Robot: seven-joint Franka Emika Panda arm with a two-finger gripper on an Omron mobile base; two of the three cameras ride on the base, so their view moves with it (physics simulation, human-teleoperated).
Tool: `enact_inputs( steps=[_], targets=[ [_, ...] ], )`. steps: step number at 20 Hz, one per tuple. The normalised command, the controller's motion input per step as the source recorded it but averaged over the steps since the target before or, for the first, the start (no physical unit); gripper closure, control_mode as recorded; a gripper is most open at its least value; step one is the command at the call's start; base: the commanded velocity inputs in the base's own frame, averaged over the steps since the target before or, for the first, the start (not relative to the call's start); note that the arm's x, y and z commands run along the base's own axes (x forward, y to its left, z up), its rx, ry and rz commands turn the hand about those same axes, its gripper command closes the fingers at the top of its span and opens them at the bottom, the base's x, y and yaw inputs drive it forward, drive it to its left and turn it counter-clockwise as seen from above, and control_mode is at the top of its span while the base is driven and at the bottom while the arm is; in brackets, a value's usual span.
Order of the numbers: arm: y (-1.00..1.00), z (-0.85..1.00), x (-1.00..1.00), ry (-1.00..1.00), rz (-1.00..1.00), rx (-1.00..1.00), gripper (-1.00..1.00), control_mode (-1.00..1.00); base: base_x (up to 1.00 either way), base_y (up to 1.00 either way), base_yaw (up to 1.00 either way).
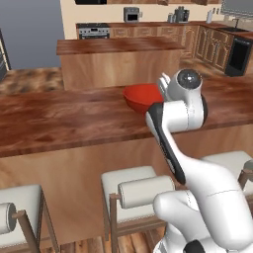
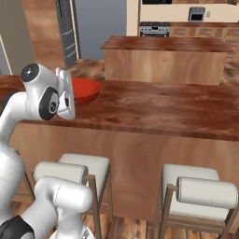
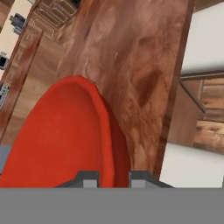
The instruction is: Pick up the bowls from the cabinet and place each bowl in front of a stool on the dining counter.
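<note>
A glossy red bowl sits tilted at the dining counter, low over its dark wood top; I cannot tell if it touches. My gripper is shut on the bowl's near rim, which runs between the two fingertips in the hand view. Below the counter's near edge stand pale cushioned stools, with another to the right.
A smaller wooden island stands beyond the dining counter. Base units with a stove line the back wall. A further stool is at the lower left. My own arm hangs over the counter's edge.
</note>
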Motion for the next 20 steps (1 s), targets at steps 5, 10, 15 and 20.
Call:
enact_inputs(
  steps=[5,10,15,20],
  targets=[
    [0.00,-0.26,0.45,0.01,0.00,0.00,1.00,-1.00,0.00,0.00,0.00],
    [0.02,-0.19,0.41,0.05,0.00,0.00,1.00,-1.00,0.00,0.00,0.00],
    [0.15,-0.04,0.19,0.11,0.00,0.00,1.00,-1.00,0.00,0.00,0.00],
    [0.29,0.00,0.08,0.13,0.00,0.00,1.00,-1.00,0.00,0.00,0.00]
  ],
)
